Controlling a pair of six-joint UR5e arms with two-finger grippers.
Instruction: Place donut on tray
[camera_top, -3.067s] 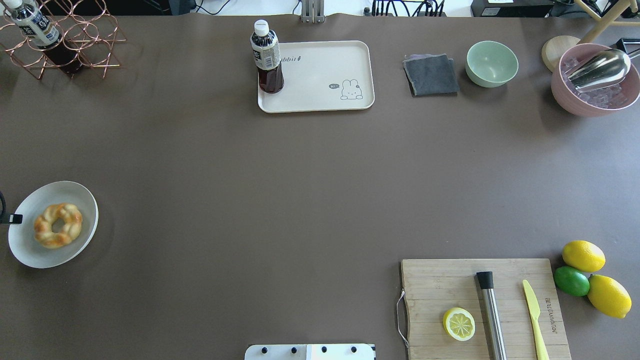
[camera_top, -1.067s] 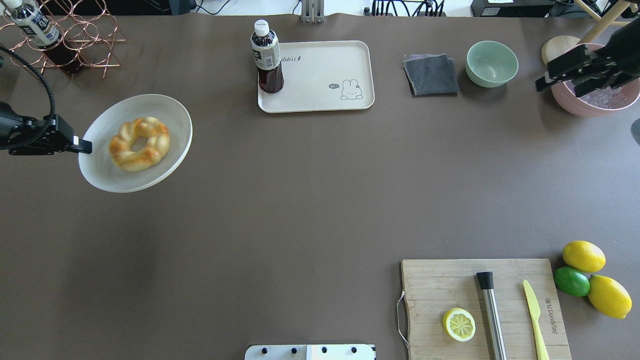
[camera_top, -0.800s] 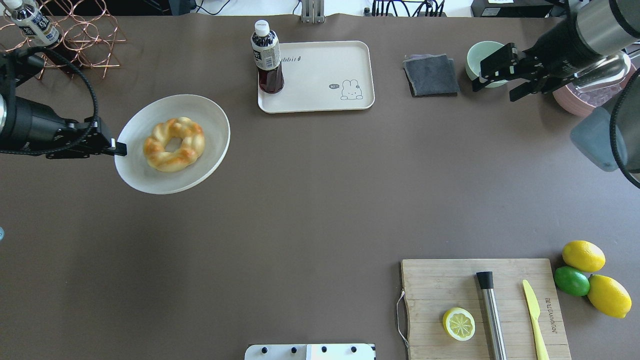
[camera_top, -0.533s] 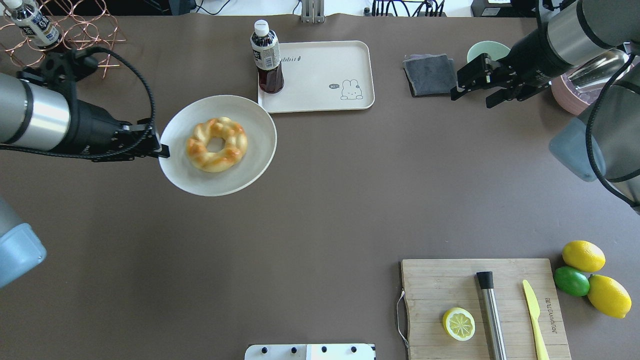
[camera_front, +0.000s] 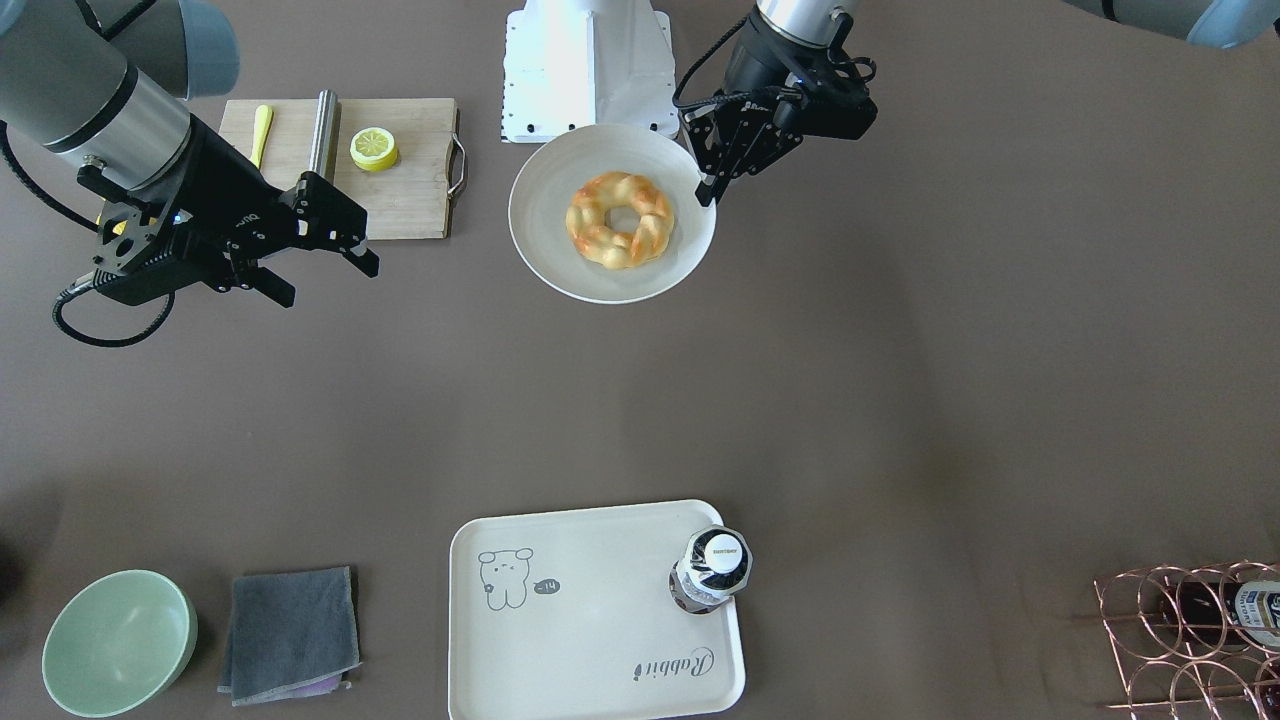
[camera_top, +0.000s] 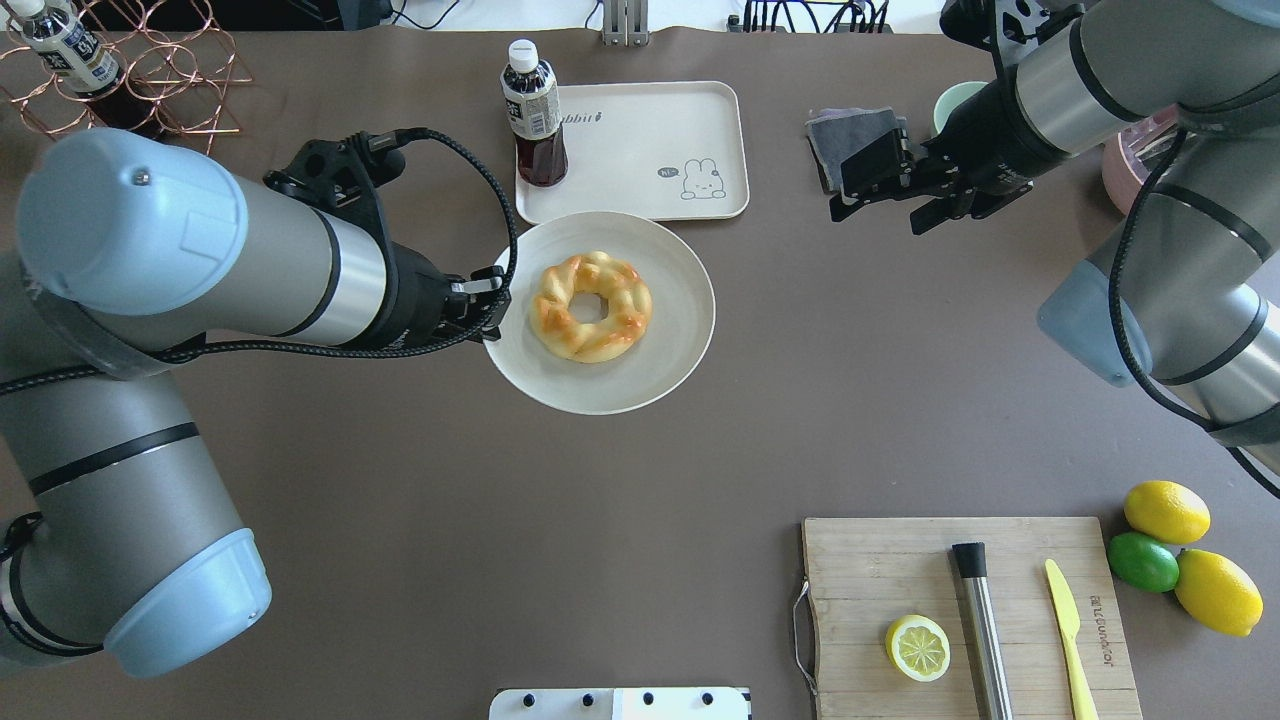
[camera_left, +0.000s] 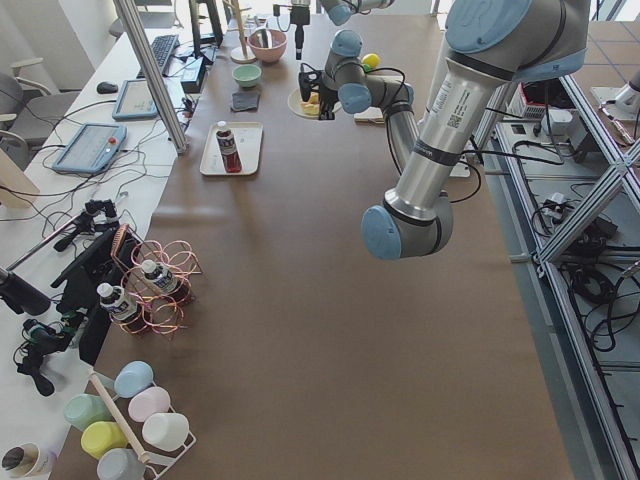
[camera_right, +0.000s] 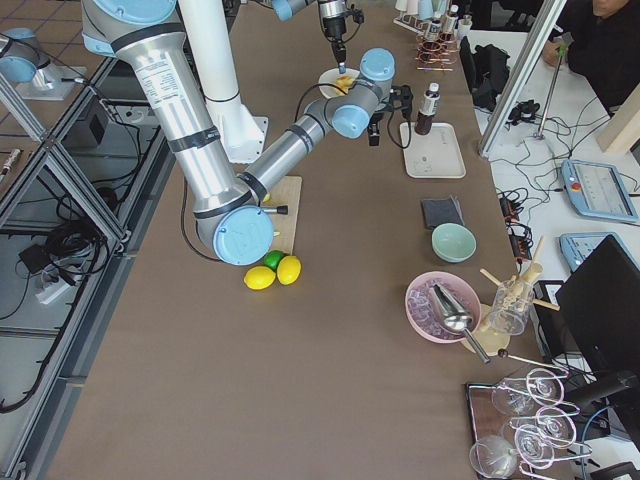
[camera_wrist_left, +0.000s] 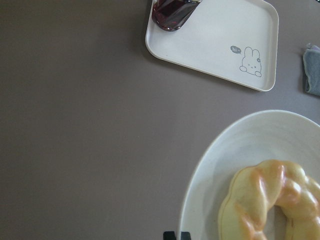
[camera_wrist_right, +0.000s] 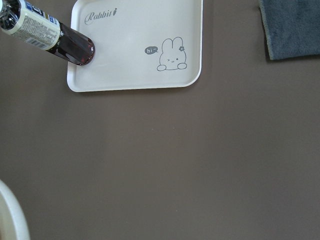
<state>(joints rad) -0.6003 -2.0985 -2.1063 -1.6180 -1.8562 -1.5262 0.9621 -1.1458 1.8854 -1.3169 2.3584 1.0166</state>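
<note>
The donut (camera_top: 590, 305) lies on a round white plate (camera_top: 680, 350). My left gripper (camera_top: 492, 320) is shut on the plate's left rim and holds it in the air just in front of the cream tray (camera_top: 640, 150). A dark bottle (camera_top: 535, 115) stands on the tray's left end. In the front-facing view the donut (camera_front: 619, 219), plate (camera_front: 540, 230), left gripper (camera_front: 706, 190) and tray (camera_front: 590, 620) all show. My right gripper (camera_top: 878, 216) is open and empty, right of the tray over the table; it also shows in the front-facing view (camera_front: 328, 282). The left wrist view shows the donut (camera_wrist_left: 250, 200) and tray (camera_wrist_left: 215, 40).
A grey cloth (camera_top: 845, 135) and a green bowl (camera_front: 118, 642) lie right of the tray. A wooden cutting board (camera_top: 880, 560) with a lemon half (camera_top: 917, 648), a steel rod and a yellow knife sits at front right, with lemons and a lime (camera_top: 1143, 562) beside it. A wire rack (camera_top: 150, 80) stands far left.
My left gripper has lifted the plate with the donut and carried it right, to just in front of the tray. My right arm has come in from the right, moving left, its gripper open.
</note>
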